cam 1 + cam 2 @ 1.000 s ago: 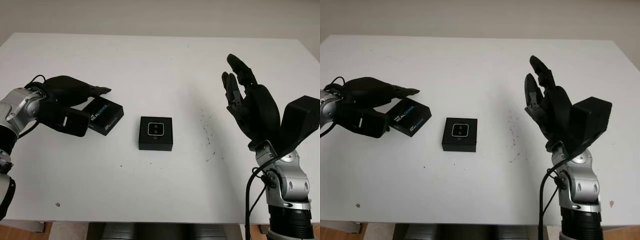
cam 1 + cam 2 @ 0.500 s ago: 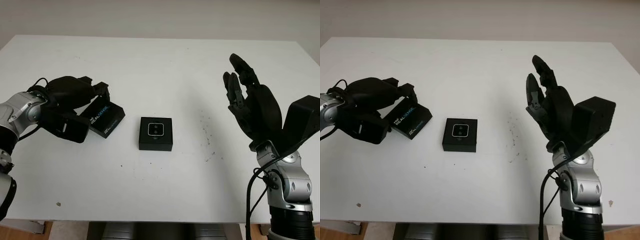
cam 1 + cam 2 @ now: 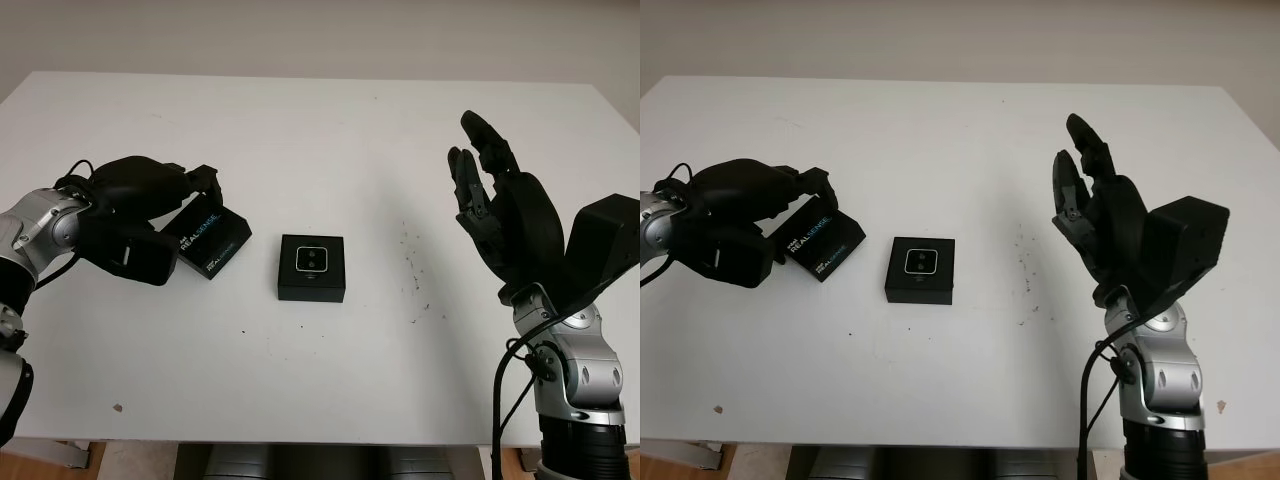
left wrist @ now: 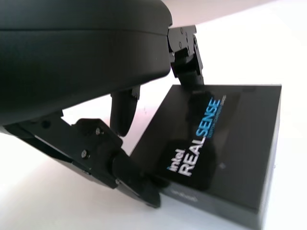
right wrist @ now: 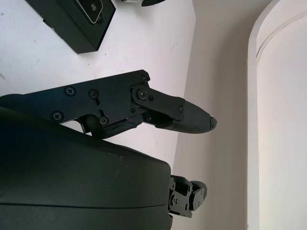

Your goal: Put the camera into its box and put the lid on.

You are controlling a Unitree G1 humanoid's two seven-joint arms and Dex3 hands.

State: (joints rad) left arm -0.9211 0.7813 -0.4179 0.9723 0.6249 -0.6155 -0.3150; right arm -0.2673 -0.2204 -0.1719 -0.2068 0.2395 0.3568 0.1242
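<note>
- Left hand, left of frame: fingers curled around lid edges on the table.
- Right hand, right of frame: raised, open, empty.
- Box, centre: camera inside.

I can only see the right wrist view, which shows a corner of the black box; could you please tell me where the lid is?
Observer: The lid lies on the table left of the box, apart from it.
Operator: Is anything holding it?
Observer: The left hand is curled over it, with fingers on its far edge.
Operator: My right hand is open, raised over the table's right side; is the camera in?
Observer: Yes, the camera sits in the open box at the table's centre.
</note>
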